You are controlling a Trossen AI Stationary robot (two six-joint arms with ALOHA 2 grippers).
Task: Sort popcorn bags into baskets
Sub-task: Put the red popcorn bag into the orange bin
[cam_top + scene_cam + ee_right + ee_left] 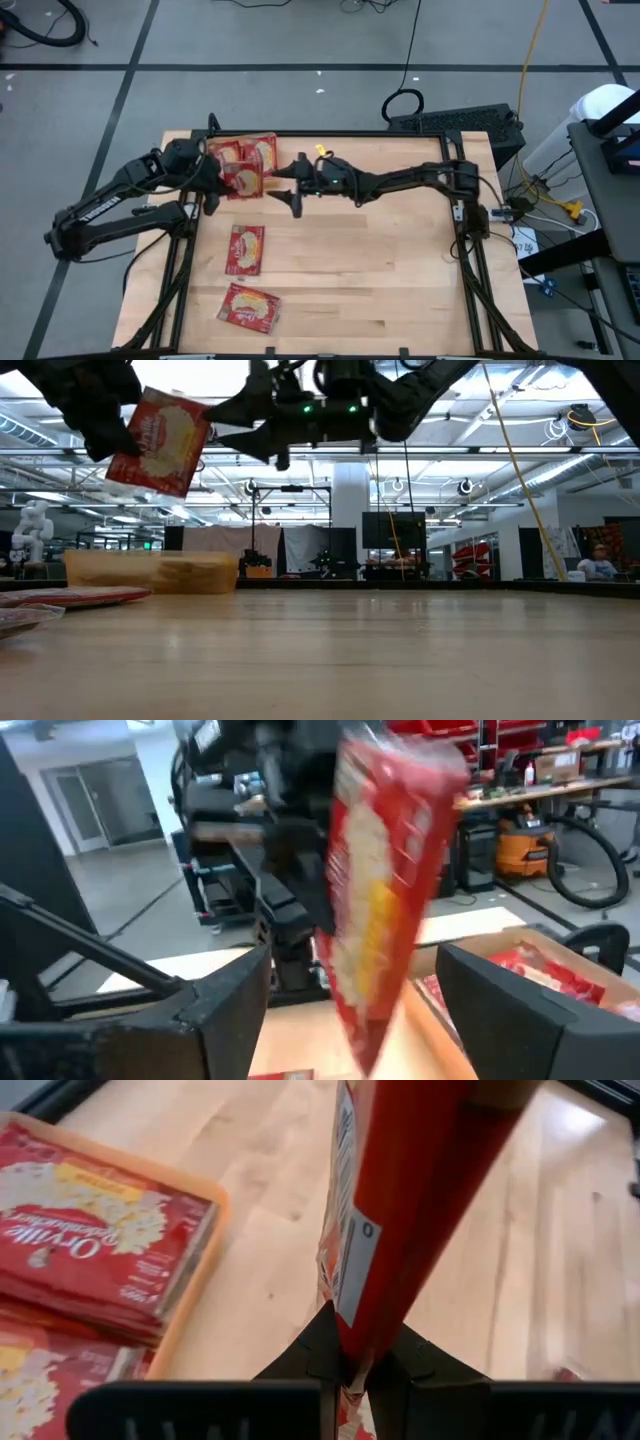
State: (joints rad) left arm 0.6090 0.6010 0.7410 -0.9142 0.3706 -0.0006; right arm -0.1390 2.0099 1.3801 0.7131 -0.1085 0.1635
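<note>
My left gripper (215,180) is shut on a red popcorn bag (247,181) and holds it in the air at the table's far left. The bag hangs over the front part of the orange basket (215,1210), in which several popcorn bags (90,1240) lie flat. My right gripper (294,185) reaches in level from the table's right and is open. Its fingers (215,1000) stand wide just right of the held bag (380,920) without touching it. Two more popcorn bags (245,248) (248,307) lie flat on the table nearer the front. My left gripper pinches one long side of the bag (350,1355) between its two fingers. It comes from the table's left and slants downward. The bag is lifted clear of the table, stands out beyond the fingers and is tilted (160,442), seen edge-on in the left wrist view.
The basket (110,572) stands at the table's far left corner. Bare wooden tabletop (380,270) spreads over the middle and right. Black frame rails (470,260) run along the table's sides. Cables and a dark case lie on the floor beyond the far edge.
</note>
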